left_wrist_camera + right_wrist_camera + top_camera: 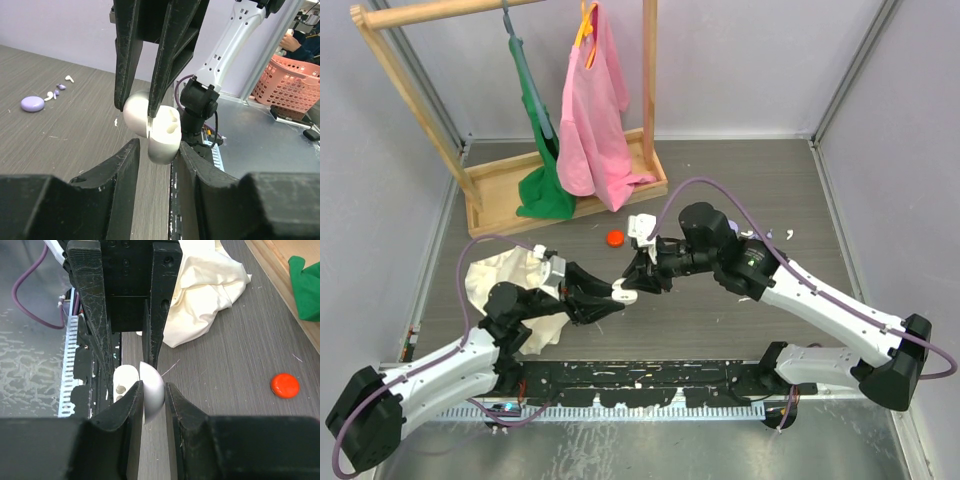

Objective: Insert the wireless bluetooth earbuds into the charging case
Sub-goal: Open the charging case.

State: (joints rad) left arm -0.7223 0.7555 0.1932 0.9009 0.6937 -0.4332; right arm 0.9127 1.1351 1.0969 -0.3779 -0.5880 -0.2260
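A small white hinged case (625, 293) hangs open above the table between both grippers. My left gripper (157, 145) is opening around its base (165, 140), whose two sockets look empty. My right gripper (152, 387) is shut on its domed lid (154, 390). In the left wrist view, a pale-lavender puck-like charging case (32, 103) lies far off on the table. Two tiny white earbuds (69, 78) (49, 96) and small lavender bits (61, 86) lie beside it. In the top view the right arm hides that case.
A red-orange cap (614, 238) lies just behind the grippers. A cream cloth (505, 280) lies under the left arm. A wooden rack (570, 185) with pink and green garments stands at the back left. A pink basket (290, 82) sits beyond the table's near edge.
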